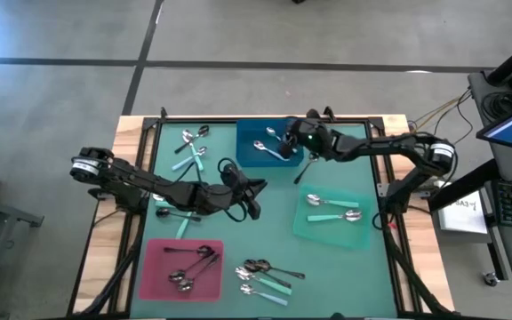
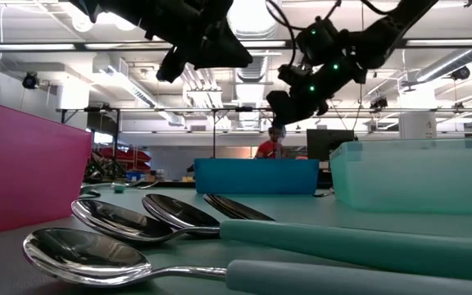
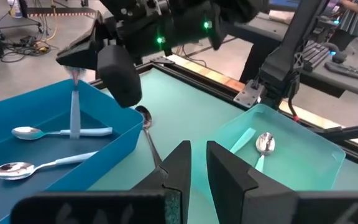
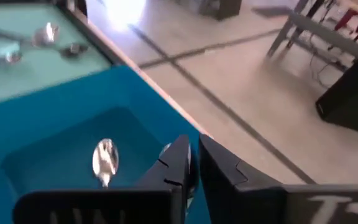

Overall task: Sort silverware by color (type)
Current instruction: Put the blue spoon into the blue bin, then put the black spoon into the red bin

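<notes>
My right gripper [image 1: 290,144] hangs over the blue tray [image 1: 245,158], shut on a pale-handled spoon [image 3: 74,102] that dangles under its fingertips. Two more pale-handled spoons [image 3: 55,132] lie in that tray. My left gripper [image 3: 197,149] waits above the table's middle [image 1: 254,200]. Its fingers stand a narrow gap apart with nothing between them. A dark-handled spoon [image 3: 146,127] lies on the mat beside the blue tray's corner, ahead of the left gripper. Loose spoons lie at the far left [image 1: 194,147], under the left arm [image 1: 174,213] and near the front edge [image 1: 265,274]. My right gripper has the pale-handled spoon by its top end [image 3: 74,74], pinched between the two fingertips. The spoon hangs upright below them over the blue tray's inside. Whether its lower end touches the tray floor, I cannot tell.
A pink tray [image 1: 149,267] with dark-handled spoons stands at the near left. A pale green tray [image 1: 302,227] with teal-handled spoons stands at the right. Bare mat lies between the trays in the middle. A person shows far off in the room [image 2: 270,143].
</notes>
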`<state>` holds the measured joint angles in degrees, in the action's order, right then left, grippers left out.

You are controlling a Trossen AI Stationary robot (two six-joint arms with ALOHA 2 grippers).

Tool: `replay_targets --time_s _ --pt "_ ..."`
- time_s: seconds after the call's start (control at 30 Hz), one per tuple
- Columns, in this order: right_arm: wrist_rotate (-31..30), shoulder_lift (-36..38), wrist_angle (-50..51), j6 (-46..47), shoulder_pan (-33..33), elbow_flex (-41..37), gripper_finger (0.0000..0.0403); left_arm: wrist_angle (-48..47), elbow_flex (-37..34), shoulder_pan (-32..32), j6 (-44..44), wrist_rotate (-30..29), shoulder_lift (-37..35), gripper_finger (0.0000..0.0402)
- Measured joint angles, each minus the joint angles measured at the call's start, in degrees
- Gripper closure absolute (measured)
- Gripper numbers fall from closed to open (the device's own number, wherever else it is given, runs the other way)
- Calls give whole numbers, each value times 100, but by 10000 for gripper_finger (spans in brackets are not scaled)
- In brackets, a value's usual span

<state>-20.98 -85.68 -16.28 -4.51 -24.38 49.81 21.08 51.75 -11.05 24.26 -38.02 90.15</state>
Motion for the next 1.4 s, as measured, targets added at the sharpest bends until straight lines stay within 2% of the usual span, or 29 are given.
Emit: replay_targets --time_s 0.23,0.3,0.37,0.57,0.7,0.9,1.03,1.2,1.4 --pt "57 31 1584 0 0 724 317 -367 0 -2 -1 4 -2 367" --pt "57 71 2021 -1 9 915 297 -629 0 -15 -1 158 -9 367" --pt "87 121 2522 74 13 1121 279 -926 0 -17 11 717 -12 367" --pt "520 275 3906 451 48 1804 240 -1594 0 0 -128 2962 -13 367" --pt "1017 409 4820 658 114 2231 230 -1716 -2 0 -419 3796 -13 367" --pt "1821 620 5713 1212 436 2504 235 -1712 -2 0 -669 4140 21 367" --pt "1837 718 6224 1561 903 2502 240 -1399 2 -110 -659 4500 294 367" --pt "1798 725 6748 1927 1635 2491 243 -797 34 -437 -624 4551 737 367" --pt "1794 698 6998 2387 2453 2486 243 -842 554 -729 -727 4513 1269 367"
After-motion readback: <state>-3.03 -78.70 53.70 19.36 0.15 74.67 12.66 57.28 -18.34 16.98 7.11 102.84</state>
